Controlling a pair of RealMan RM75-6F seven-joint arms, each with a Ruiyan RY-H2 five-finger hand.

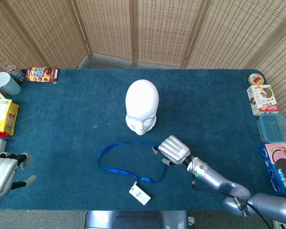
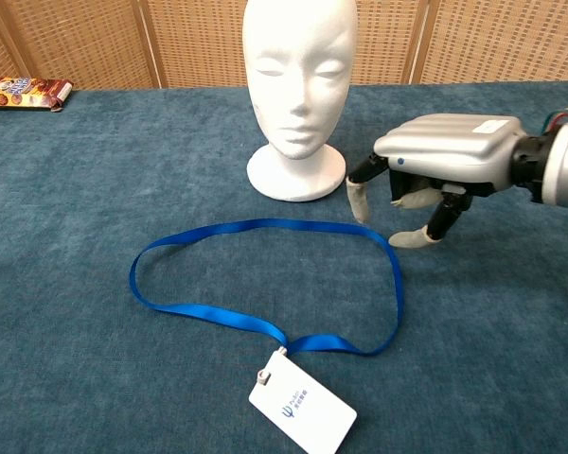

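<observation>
Lanyard [image 1: 129, 159], a blue ribbon loop, lies flat on the blue table covering [image 1: 76, 114] in the lower middle of the head view, its white card [image 1: 139, 194] at the loop's lower end near the bottom edge. White foam mannequin head [image 1: 141, 106] stands upright just above the loop, at the centre of the frame, apart from the ribbon. Right hand [image 1: 173, 149] hovers palm down over the right end of the loop, right of centre in both views; its fingers [image 2: 358, 200] are spread and point downward, holding nothing, with the tips just above or at the ribbon, and contact cannot be told. Left hand [image 1: 2, 174] hovers at the lower left corner of the head view, fingers apart and empty, well away from the lanyard. Snack boxes [image 1: 263, 99] and a clear lidded container [image 1: 274, 128] line the right edge; a yellow packet [image 1: 2, 116], a pale blue cup [image 1: 5, 84] and a biscuit box [image 1: 42, 74] sit at the left edge.
</observation>
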